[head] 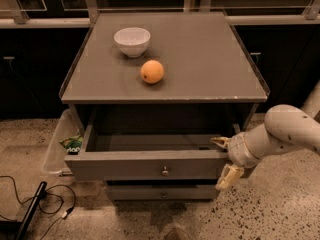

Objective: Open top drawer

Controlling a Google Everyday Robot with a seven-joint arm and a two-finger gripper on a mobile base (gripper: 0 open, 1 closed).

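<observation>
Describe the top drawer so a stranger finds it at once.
Beneath the grey cabinet's top, the top drawer stands pulled out, with the gripper at its right end. Unlike the narrower drawer front below, its box lies open.
</observation>
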